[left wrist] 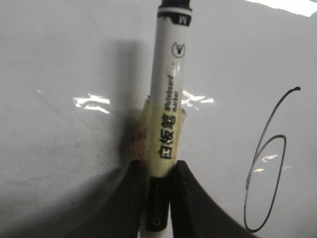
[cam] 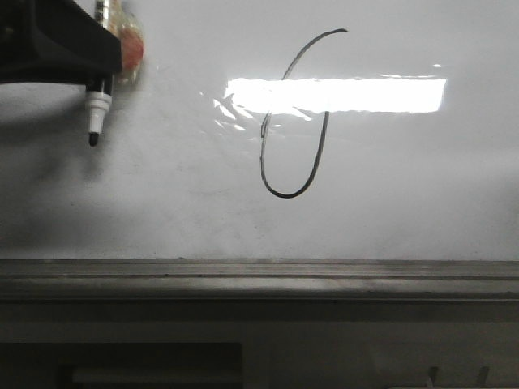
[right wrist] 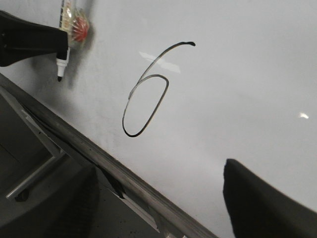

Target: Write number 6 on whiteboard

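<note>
The whiteboard fills the front view. The number 6 is drawn on it in thin black line, a tall narrow loop with a curved tail at top; it also shows in the left wrist view and the right wrist view. My left gripper is shut on a white whiteboard marker wrapped in yellow tape. In the front view the marker hangs at the upper left, tip down, well left of the 6. My right gripper is open and empty near the board's bottom rail.
A grey metal rail runs along the board's bottom edge, also seen in the right wrist view. A bright rectangular light reflection crosses the 6. Dark framework lies below the rail.
</note>
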### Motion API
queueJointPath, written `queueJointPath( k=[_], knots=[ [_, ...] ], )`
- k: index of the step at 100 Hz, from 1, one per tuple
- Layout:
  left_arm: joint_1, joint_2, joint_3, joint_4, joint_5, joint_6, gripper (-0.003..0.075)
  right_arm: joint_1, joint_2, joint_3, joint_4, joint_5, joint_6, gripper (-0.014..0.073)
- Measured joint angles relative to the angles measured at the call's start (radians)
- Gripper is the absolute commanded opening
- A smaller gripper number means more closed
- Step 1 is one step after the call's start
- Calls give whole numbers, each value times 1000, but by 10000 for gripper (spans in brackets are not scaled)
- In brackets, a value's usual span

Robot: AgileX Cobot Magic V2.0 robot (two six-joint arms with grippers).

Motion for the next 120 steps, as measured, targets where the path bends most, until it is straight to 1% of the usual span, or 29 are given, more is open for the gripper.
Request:
queueJointPath(
  k=[32,40,44,49,52,54,59,61,62,66,71,76,89,103,112,117,120],
  knots=[
    [0,36,-7,9,0,-1,-19,0,0,0,0,2,0,465],
    [0,36,-9,11,0,-2,3,0,0,0,0,2,0,465],
    [0,38,-9,18,0,-2,46,0,0,0,0,2,0,465],
    [0,38,-9,29,4,-2,122,0,0,0,0,2,0,465],
    [0,40,-9,33,4,-2,192,0,0,0,0,2,0,465],
    [0,40,-9,35,4,-2,223,0,0,0,0,2,0,465],
    [0,42,-9,42,4,-2,354,0,0,0,0,2,0,465],
    [0,44,-9,44,6,-2,388,0,0,0,0,2,0,465],
    [0,45,-9,44,6,-2,421,0,0,0,0,2,0,465],
    [0,47,-9,48,6,0,510,0,0,0,0,4,0,465],
    [0,47,-9,50,6,7,584,0,0,0,0,4,0,465],
    [0,42,-9,55,13,24,615,0,0,0,1,4,0,465],
    [0,-3,-10,57,12,94,596,0,-2,0,1,4,0,461],
    [0,-114,-10,55,21,197,555,0,-27,0,1,4,0,396],
    [0,-204,-10,54,51,264,502,-2,-58,0,1,4,0,316],
    [0,-252,-7,54,76,290,452,-2,-79,0,4,-3,0,251],
    [0,-279,-2,54,90,299,403,-2,-92,0,6,-12,0,206]
  ],
)
